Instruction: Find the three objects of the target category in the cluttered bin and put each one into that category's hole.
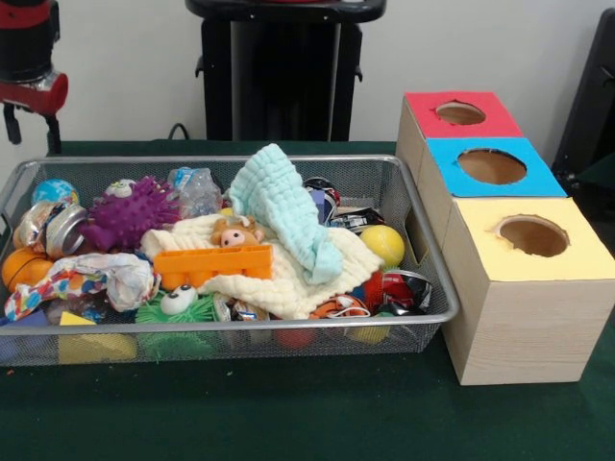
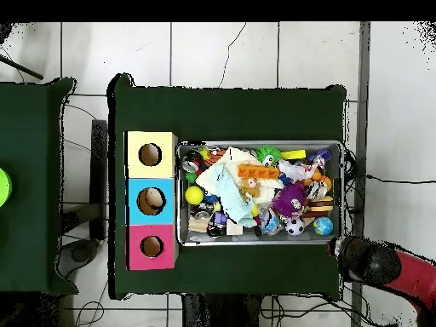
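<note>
The bin (image 1: 423,252) is packed throughout; cloths (image 1: 288,230) overlie its centre. The holes (image 1: 492,165) appear unobstructed.

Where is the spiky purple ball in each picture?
Front view: the spiky purple ball sits in the wire bin's left part, toward its far wall.
Overhead view: it lies right of the bin's centre.
Shared landmark: the orange brick lies near it in both.

The arm (image 1: 29,58) is cut off by the front view's edge at ten o'clock, its claw out of sight. Cloths (image 1: 279,240) bury much of the bin (image 1: 423,250). The crinkly wrapper (image 1: 82,280) is too small to discern overhead.
</note>
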Tool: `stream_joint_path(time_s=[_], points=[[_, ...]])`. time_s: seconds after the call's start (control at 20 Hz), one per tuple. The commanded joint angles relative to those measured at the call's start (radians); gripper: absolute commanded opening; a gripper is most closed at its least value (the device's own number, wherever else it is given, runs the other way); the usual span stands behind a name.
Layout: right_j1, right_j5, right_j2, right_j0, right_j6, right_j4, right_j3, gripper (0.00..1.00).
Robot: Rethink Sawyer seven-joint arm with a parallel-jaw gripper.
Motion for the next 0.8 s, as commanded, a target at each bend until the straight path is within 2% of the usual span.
stream_joint_path(time_s=[0.05, 0.5, 0.8], points=[[-0.059, 0.042, 0.062, 0.047, 0.063, 0.073, -0.04, 1.0], [-0.101, 0.123, 0.034, 0.101, 0.049, 0.118, -0.064, 1.0], [-0.046, 0.184, 0.022, 0.155, 0.067, 0.148, -0.165, 1.0]])
